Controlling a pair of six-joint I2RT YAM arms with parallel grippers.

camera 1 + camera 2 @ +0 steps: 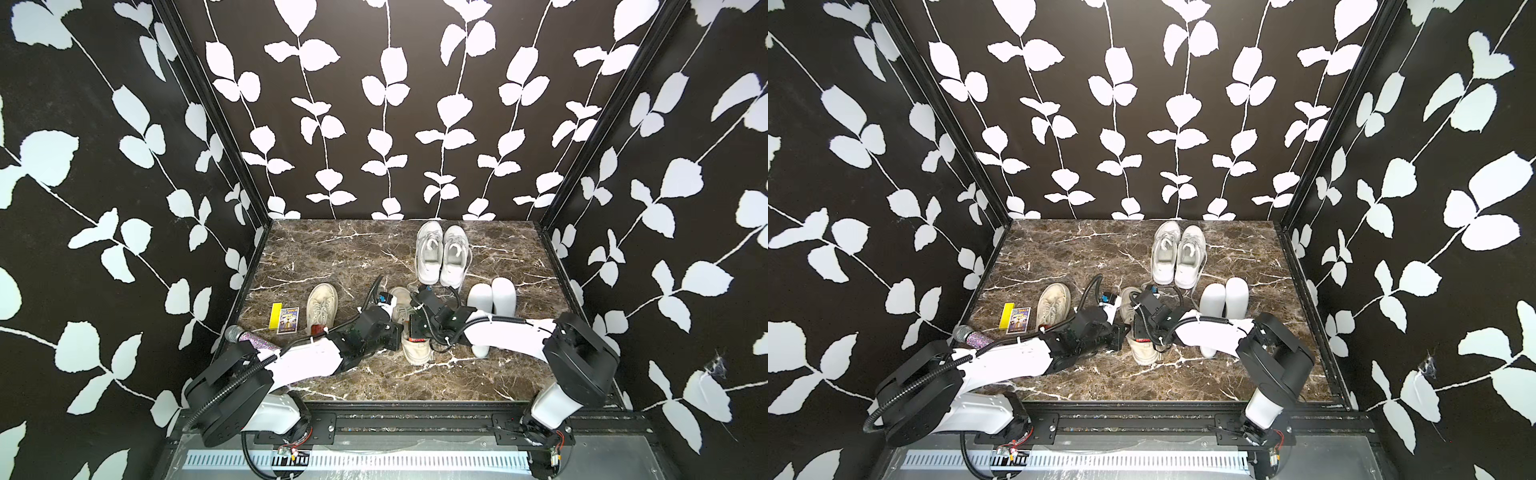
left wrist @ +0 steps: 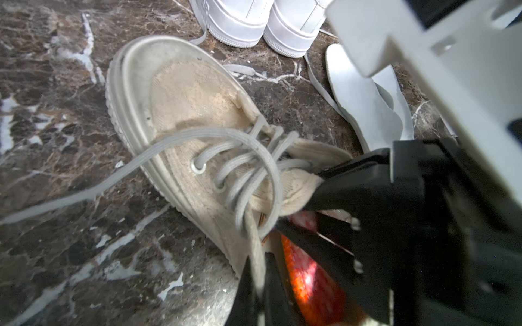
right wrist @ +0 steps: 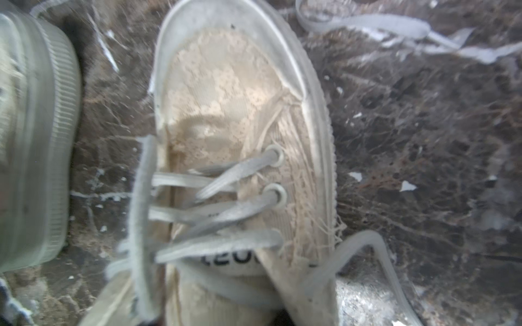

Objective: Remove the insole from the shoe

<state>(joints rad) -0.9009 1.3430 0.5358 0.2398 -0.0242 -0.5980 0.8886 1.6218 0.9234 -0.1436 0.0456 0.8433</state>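
One beige shoe (image 2: 195, 96) has the left end effector (image 2: 258, 282) seemingly pinching its collar.

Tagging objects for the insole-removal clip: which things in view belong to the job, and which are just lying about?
In the job: beige shoe in the middle, its red insole, left pincer shut on the shoe's side, right pincer at its opening.
Lying about: second beige shoe, white sneakers, two white insoles, microphone, card box, yellow block.
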